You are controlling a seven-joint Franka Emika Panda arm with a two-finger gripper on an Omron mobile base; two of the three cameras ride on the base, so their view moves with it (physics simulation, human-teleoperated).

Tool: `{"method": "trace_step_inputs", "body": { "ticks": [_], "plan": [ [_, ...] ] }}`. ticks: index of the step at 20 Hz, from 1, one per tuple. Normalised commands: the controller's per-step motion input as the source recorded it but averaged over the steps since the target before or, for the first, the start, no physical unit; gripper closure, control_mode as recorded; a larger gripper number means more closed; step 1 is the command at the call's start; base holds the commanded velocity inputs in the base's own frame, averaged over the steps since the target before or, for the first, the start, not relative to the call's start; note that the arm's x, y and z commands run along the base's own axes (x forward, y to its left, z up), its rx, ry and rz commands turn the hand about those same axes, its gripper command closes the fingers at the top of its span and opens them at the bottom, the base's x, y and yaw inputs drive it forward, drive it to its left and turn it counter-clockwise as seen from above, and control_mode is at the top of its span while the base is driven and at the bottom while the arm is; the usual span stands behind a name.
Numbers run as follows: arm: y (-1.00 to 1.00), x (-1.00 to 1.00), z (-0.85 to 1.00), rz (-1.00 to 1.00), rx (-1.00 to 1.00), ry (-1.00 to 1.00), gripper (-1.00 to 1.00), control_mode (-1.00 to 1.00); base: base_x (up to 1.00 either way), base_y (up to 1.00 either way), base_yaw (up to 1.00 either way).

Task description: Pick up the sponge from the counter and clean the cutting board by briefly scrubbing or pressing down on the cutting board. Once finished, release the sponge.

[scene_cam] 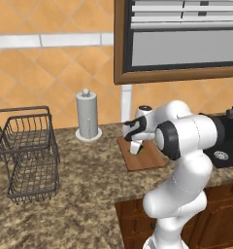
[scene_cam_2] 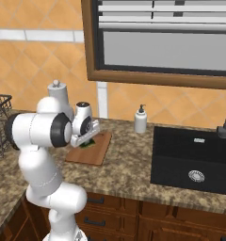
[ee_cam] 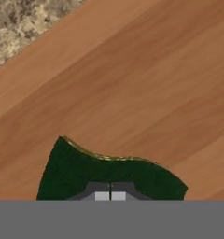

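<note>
While lying under closed fingers (ee_cam: 111, 195), sponge (ee_cam: 86, 172) touches cutting board (ee_cam: 132, 93)

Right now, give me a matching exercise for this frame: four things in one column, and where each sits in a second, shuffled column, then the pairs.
Things:
1. sponge
2. cutting board
3. paper towel roll
4. soap bottle

Places:
A. on the counter against the tiled wall, beside the wire basket
B. on the counter just left of the black sink
C. flat on the counter, below the window
D. under the gripper fingers, on the wooden board

Pairs: 1-D, 2-C, 3-A, 4-B
</note>
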Motion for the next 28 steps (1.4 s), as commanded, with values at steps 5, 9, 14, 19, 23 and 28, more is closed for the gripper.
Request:
{"method": "trace_step_inputs", "body": {
  "ticks": [5, 9, 14, 19, 23, 28],
  "plan": [
    [0.82, -0.93, -0.59, -0.15, 0.01, 0.0, 1.0, -1.0, 0.0, 0.0, 0.0],
    [0.1, -0.93, -0.57, -0.17, -0.07, 0.08, 1.0, -1.0, 0.0, 0.0, 0.0],
    [-0.07, -0.85, 0.84, -0.2, 0.01, -0.15, 1.0, -1.0, 0.0, 0.0, 0.0],
    [-0.13, -0.66, 1.0, -0.1, 0.07, -0.3, 1.0, -1.0, 0.0, 0.0, 0.0],
    [-0.05, -0.8, 1.0, 0.02, 0.13, -0.4, 1.0, -1.0, 0.0, 0.0, 0.0],
    [-0.4, -0.73, 1.0, 0.13, 0.29, -0.26, 1.0, -1.0, 0.0, 0.0, 0.0]
  ]
}}
